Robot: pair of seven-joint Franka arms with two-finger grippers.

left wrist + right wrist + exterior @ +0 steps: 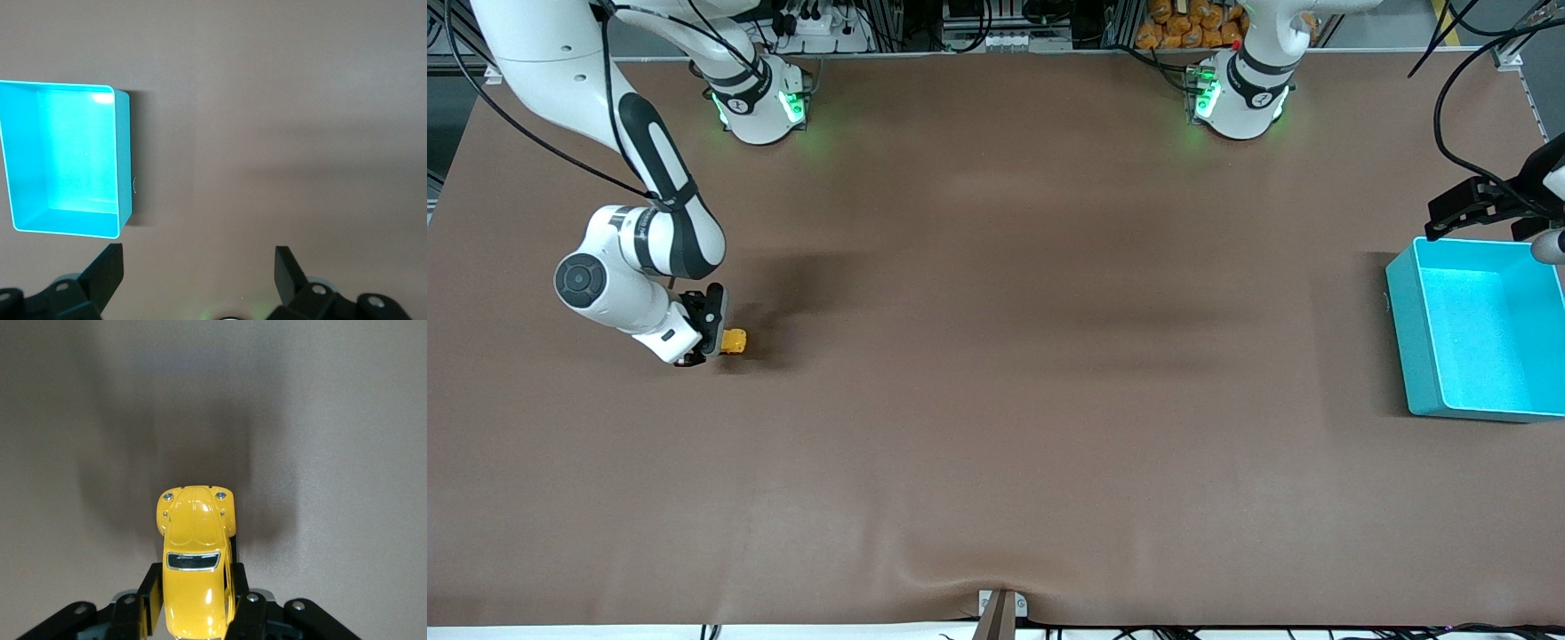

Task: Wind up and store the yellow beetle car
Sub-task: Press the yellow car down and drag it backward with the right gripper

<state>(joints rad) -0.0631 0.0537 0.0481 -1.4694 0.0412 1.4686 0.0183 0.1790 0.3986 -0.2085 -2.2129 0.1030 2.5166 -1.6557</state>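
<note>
Front view placed the right gripper (pixel 713 342) low at the brown table (pixel 996 400) toward the right arm's end, its fingers closed on the yellow beetle car (pixel 734 341), which poked out from between them as a small bright yellow spot over a dark shadow on the mat. From the right wrist view the yellow beetle car (pixel 195 567) showed far more: a glossy yellow-orange rounded body, a bulging hood with a centre crease, two small silver round lights at the nose corners, and a dark windscreen with a thin pale rim. One black finger (pixel 152 603) pressed against each flank of the body, and the nose pointed away from the wrist. Whether its wheels touched the table could not be told. The left gripper (pixel 1485 209) hung over the table toward the left arm's end, just beside the teal bin (pixel 1400 338), and that arm waited. In the left wrist view the left gripper (pixel 198 267) had its fingers (pixel 107 270) spread wide with nothing between them, and the teal bin (pixel 123 160) sat on the mat with bright, bare inner walls.
</note>
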